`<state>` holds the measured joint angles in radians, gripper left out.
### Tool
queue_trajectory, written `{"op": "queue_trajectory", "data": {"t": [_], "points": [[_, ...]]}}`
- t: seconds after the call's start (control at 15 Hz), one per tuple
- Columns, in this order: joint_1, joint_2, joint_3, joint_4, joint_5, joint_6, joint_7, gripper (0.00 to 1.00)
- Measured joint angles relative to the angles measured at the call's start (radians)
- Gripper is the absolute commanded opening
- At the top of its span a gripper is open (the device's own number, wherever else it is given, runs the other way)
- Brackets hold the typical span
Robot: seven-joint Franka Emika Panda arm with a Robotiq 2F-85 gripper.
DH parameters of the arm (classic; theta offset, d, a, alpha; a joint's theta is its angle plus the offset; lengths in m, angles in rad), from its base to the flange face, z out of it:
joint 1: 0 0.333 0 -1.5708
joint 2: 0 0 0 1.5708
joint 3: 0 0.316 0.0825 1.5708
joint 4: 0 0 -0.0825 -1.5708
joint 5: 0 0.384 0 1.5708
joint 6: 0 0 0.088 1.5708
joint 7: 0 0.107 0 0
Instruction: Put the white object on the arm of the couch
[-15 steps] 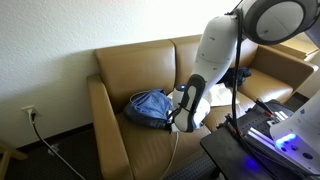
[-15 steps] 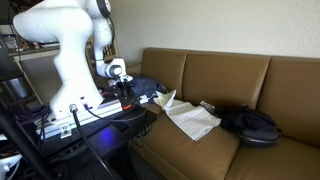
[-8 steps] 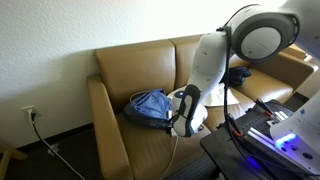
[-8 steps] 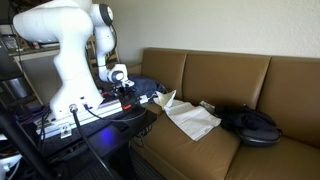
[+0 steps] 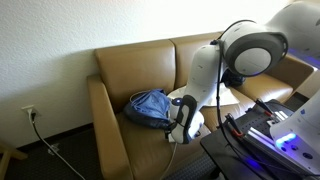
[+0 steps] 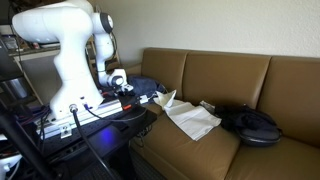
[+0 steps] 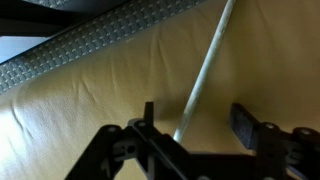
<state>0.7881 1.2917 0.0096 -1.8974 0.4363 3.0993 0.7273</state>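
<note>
A thin white cord (image 7: 207, 66) lies across the tan seat cushion in the wrist view and runs between my gripper's (image 7: 195, 118) two fingers. The fingers stand apart and hold nothing. In an exterior view my gripper (image 5: 178, 131) hangs low at the seat's front edge, with the cord (image 5: 176, 150) trailing down below it. A white crumpled cloth (image 6: 190, 116) lies on the seat in the other exterior view; there my gripper (image 6: 127, 99) is beside the couch's near end. The couch arm (image 5: 104, 125) is bare.
A blue bag (image 5: 148, 107) lies on the seat next to the couch arm. A black bag (image 6: 250, 125) sits further along the couch. A black stand with electronics (image 5: 262, 135) stands close in front of the couch. A wall socket with a cable (image 5: 33, 115) is beside the couch.
The arm has bent lower, bringing my gripper down toward the seat's front edge. The fingers stayed open. The cloth and bags have not moved.
</note>
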Motion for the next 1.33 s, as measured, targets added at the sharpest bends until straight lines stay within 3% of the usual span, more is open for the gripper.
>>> {"op": "queue_trajectory", "data": {"t": [0.4, 0.53, 0.73, 0.8, 1.0, 1.33], "points": [[0.001, 0.000, -0.001, 0.015, 0.001, 0.000, 0.012, 0.05], [0.001, 0.000, -0.003, 0.013, 0.001, 0.000, 0.024, 0.00], [-0.008, -0.001, 0.002, 0.008, 0.005, 0.000, 0.055, 0.02], [-0.040, -0.004, 0.026, 0.008, 0.005, 0.001, 0.056, 0.02], [-0.219, -0.043, 0.167, -0.002, -0.013, 0.030, -0.020, 0.02], [-0.466, -0.225, 0.429, -0.100, -0.038, 0.094, -0.184, 0.02]]}}
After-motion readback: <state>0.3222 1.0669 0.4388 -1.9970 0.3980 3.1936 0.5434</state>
